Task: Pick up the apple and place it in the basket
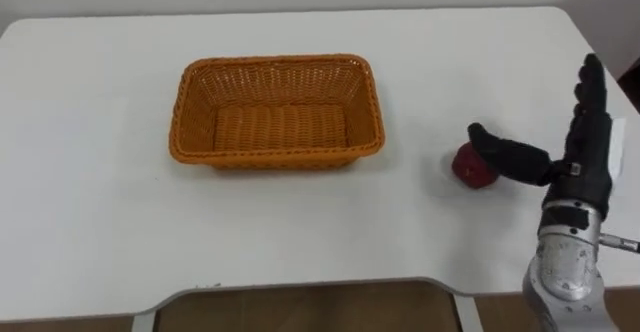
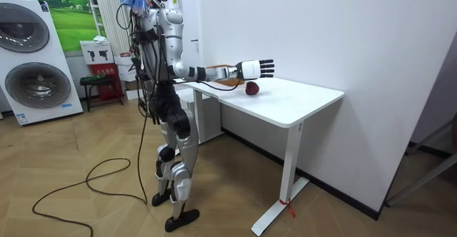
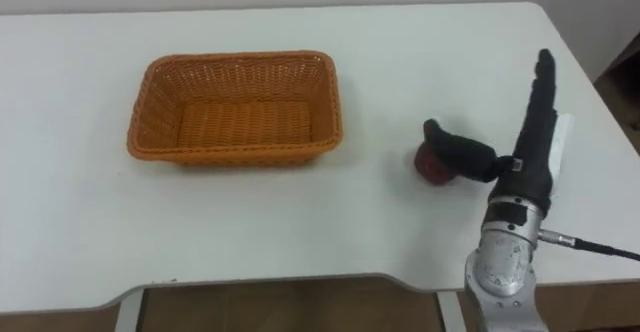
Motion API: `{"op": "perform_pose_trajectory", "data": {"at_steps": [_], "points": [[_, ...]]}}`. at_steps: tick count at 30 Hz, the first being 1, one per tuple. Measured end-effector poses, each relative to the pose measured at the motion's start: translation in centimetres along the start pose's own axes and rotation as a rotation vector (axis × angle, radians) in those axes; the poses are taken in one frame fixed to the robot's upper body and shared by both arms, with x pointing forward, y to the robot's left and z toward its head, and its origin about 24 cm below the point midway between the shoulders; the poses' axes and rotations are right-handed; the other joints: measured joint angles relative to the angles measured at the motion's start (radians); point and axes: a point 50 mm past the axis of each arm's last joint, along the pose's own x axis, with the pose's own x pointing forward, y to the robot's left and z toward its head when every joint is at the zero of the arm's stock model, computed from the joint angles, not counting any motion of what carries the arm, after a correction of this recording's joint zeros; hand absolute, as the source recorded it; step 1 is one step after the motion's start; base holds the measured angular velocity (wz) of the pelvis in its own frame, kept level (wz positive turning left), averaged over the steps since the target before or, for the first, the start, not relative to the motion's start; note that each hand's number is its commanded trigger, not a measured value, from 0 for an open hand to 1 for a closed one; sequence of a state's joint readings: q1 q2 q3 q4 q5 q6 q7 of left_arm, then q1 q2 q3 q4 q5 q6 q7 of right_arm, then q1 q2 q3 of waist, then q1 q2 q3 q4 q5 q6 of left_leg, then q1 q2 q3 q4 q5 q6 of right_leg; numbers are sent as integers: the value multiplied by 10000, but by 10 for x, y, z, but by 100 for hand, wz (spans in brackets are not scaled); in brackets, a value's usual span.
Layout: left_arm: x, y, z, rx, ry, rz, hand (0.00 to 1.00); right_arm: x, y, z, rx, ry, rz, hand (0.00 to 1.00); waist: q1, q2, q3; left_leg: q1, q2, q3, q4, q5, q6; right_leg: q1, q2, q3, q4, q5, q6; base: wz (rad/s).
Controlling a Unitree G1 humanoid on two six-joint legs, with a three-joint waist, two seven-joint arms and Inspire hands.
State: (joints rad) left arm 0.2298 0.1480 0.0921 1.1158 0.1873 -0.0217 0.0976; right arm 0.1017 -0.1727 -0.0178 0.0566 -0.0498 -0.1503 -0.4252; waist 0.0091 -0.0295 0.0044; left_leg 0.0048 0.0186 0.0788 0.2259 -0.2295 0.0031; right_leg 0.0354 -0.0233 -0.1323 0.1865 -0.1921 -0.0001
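First, left eye view: white table (image 1: pixel 100 172); orange wicker basket (image 1: pixel 275 158) at centre; red apple (image 1: pixel 470 168) on tabletop, well right of basket. Right hand (image 1: pixel 585 142) just beside apple, fingers straight and pointing away from robot, thumb stretched across apple's top; contact unclear. Right eye view: same layout, apple apart from basket, thumb over it. Room view: robot upright at table's end on room view's left, right arm stretched level over tabletop, apple just below hand.

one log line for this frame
phase: pre-grasp | right hand: open, thumb by apple | apple: on table, right of basket | basket: empty
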Motion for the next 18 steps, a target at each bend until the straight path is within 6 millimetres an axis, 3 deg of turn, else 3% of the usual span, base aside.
{"op": "perform_pose_trajectory", "data": {"at_steps": [6,13,18], "points": [[0,0,1,16,-10,-51,0,-1,6,-3,-52,132,983,0,211,14,-22,37,2,5,-39,1,1,19,-8,-65,-14,2,2,0],[0,0,0,19,-6,-47,0,-6,13,-22,-269,939,1935,0,236,77,17,34,-5,0,-26,3,4,32,-19,-84,-9,2,3,0],[-1,0,-4,94,105,-200,0,-10,10,-38,-644,1571,2235,0,215,43,0,198,-6,-5,-31,3,4,215,-18,-80,-26,2,3,0]]}}
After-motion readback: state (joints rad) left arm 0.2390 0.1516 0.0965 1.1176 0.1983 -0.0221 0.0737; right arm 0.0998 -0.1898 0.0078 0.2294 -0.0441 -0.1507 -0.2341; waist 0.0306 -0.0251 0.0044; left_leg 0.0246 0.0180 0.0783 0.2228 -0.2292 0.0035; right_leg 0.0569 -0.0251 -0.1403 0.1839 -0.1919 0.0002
